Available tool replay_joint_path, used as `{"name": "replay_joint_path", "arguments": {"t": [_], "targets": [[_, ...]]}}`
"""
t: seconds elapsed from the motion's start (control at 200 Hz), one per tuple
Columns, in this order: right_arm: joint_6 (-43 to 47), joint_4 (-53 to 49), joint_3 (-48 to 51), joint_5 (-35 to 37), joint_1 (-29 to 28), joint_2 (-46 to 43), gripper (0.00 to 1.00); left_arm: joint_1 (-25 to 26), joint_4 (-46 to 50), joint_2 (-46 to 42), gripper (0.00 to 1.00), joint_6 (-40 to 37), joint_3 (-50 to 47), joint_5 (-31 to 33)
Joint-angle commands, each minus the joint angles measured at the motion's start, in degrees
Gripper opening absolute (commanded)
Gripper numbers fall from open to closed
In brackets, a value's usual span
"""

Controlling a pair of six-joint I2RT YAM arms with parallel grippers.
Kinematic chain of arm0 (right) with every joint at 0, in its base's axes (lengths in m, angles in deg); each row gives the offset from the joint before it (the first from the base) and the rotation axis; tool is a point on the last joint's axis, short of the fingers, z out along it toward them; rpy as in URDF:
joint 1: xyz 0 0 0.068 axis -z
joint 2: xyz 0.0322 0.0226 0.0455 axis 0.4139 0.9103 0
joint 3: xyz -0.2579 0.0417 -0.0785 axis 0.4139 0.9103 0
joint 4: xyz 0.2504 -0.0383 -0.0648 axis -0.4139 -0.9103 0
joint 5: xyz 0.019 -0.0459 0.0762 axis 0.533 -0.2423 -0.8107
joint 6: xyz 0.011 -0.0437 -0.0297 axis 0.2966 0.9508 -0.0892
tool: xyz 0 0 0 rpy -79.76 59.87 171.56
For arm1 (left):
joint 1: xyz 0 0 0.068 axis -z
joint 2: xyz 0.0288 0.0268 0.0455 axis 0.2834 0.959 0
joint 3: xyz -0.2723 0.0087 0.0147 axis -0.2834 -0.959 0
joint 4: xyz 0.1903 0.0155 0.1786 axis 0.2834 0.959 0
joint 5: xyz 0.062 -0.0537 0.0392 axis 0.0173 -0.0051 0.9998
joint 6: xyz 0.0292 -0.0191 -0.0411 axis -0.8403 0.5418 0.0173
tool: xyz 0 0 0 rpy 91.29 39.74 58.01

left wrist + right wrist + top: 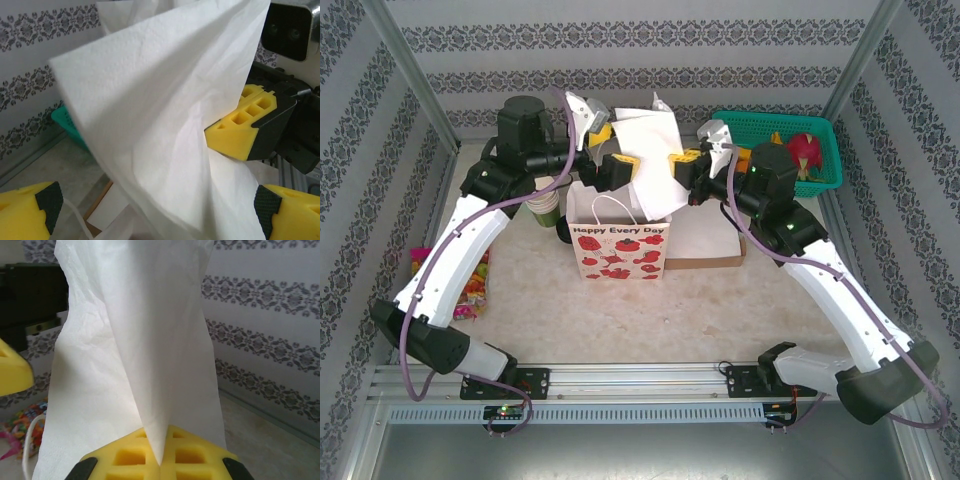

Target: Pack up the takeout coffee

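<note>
Top external: right hand (673, 160) holds napkin (650, 165) over bag (620, 252).

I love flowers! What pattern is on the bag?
Red flowers on white, under the words Happy Every Day. The bag shows best in the top view.

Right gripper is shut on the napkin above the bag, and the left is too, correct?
No. The left gripper is open: the left wrist view shows its fingers wide apart, the napkin hanging between. The right gripper is shut on the napkin above the bag.
</note>
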Motion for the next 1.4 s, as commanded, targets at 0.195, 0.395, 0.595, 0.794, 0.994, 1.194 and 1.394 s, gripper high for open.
{"name": "replay_joint_path", "arguments": {"t": [0.195, 0.395, 0.595, 0.794, 0.994, 1.194, 1.394], "targets": [[5.0, -2.3, -4.4, -17.3, -0.8, 2.2, 0.00, -0.9, 0.7, 2.1, 0.92, -10.6, 6.9, -13.3], [6.4, -2.9, -7.4, -23.8, -0.7, 4.6, 0.00, -1.2, 10.9, 4.6, 0.71, -19.7, 12.9, -23.8], [8.9, -5.6, -8.8, -25.8, -0.2, 5.6, 0.00, -1.6, 14.3, 4.5, 0.23, -22.4, 14.4, -23.9], [7.6, -6.0, -8.4, -29.1, 0.2, 7.2, 0.52, -1.6, 10.5, 3.5, 0.00, -19.1, 12.9, -18.3], [9.2, -8.2, -8.5, -26.3, -0.9, 10.4, 0.65, -1.6, 8.3, 3.4, 0.00, -17.3, 12.9, -18.6], [13.2, -10.8, -9.5, -25.0, -0.3, 11.2, 0.52, -1.7, 7.5, 2.6, 0.00, -17.8, 13.7, -18.6], [12.0, -10.1, -10.0, -27.1, 1.5, 10.1, 0.08, -2.2, 7.3, 2.9, 0.00, -18.2, 14.2, -15.6]]}}
